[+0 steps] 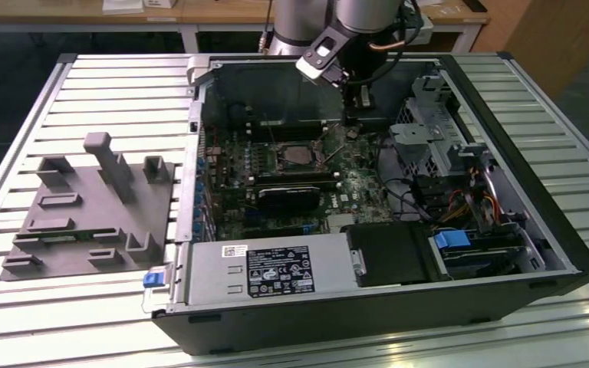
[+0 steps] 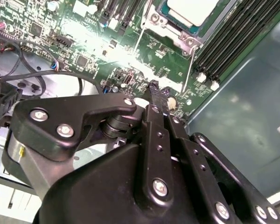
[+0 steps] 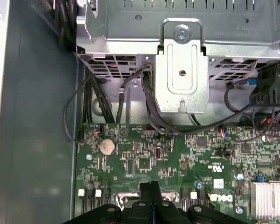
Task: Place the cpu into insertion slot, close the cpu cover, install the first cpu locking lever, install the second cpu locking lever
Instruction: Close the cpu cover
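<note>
The jaws are hanging pressed together, gripping nothing, low over the green motherboard [image 3: 144,158] inside the open computer case [image 1: 376,322], which is lying on the slatted counter [image 1: 120,92]. The cpu [image 2: 192,8] is sitting pale-topped in the insertion slot [image 1: 297,153]. A silver frame, likely the cpu cover [image 2: 179,29], is showing round its edge; whether it is lying fully flat I cannot tell. In the exterior view the slot is lying at about seven to eight o'clock from the jaw tips, near but apart. A thin wire locking lever [image 2: 191,70] is running its long axis from the socket corner towards the tips, ending just beside them.
</note>
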`<state>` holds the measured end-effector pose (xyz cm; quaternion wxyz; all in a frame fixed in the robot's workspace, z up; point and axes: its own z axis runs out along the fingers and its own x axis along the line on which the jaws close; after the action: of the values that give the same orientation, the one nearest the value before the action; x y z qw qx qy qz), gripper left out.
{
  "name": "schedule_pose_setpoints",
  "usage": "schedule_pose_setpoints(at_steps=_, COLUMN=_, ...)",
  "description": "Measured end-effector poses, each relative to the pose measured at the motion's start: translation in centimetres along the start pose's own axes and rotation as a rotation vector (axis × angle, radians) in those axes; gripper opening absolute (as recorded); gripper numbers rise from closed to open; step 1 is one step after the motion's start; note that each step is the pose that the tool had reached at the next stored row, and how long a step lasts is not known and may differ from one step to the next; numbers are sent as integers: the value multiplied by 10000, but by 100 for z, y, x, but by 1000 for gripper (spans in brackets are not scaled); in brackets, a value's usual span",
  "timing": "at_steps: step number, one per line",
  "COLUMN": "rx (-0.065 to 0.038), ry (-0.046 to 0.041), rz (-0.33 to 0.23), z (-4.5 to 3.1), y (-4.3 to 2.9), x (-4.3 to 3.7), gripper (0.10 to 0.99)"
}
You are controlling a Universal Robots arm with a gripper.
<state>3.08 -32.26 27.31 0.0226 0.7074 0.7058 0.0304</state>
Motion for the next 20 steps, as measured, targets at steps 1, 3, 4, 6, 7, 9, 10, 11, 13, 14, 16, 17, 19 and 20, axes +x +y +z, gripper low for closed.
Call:
schedule_pose_setpoints(at_steps=1, rx=1, ry=-1, rz=0, z=13, y=11, x=0, gripper=102)
schedule_pose_setpoints(at_steps=3, rx=4, ry=0, rz=0, z=39, y=38, x=0, gripper=102)
schedule_pose_setpoints(at_steps=4, rx=6, ry=0, rz=-1, z=52, y=55, x=-1, gripper=102)
schedule_pose_setpoints(at_steps=6, rx=10, ry=0, rz=0, z=73, y=86, x=-1, gripper=102)
schedule_pose_setpoints(at_steps=7, rx=12, ry=-1, rz=0, z=85, y=100, x=-1, gripper=102)
schedule_pose_setpoints(at_steps=9, rx=15, ry=-1, rz=0, z=112, y=117, x=-1, gripper=102)
schedule_pose_setpoints(at_steps=10, rx=15, ry=0, rz=-1, z=127, y=119, x=-1, gripper=102)
schedule_pose_setpoints(at_steps=11, rx=15, ry=0, rz=1, z=143, y=119, x=-1, gripper=102)
schedule_pose_setpoints(at_steps=13, rx=15, ry=-1, rz=0, z=173, y=119, x=-2, gripper=102)
schedule_pose_setpoints(at_steps=14, rx=15, ry=0, rz=0, z=190, y=118, x=-2, gripper=102)
schedule_pose_setpoints(at_steps=16, rx=15, ry=1, rz=0, z=220, y=117, x=-2, gripper=102)
schedule_pose_setpoints(at_steps=17, rx=15, ry=0, rz=0, z=231, y=116, x=-2, gripper=102)
schedule_pose_setpoints(at_steps=19, rx=14, ry=0, rz=0, z=251, y=115, x=-2, gripper=102)
schedule_pose_setpoints(at_steps=20, rx=14, ry=0, rz=0, z=257, y=114, x=-2, gripper=102)
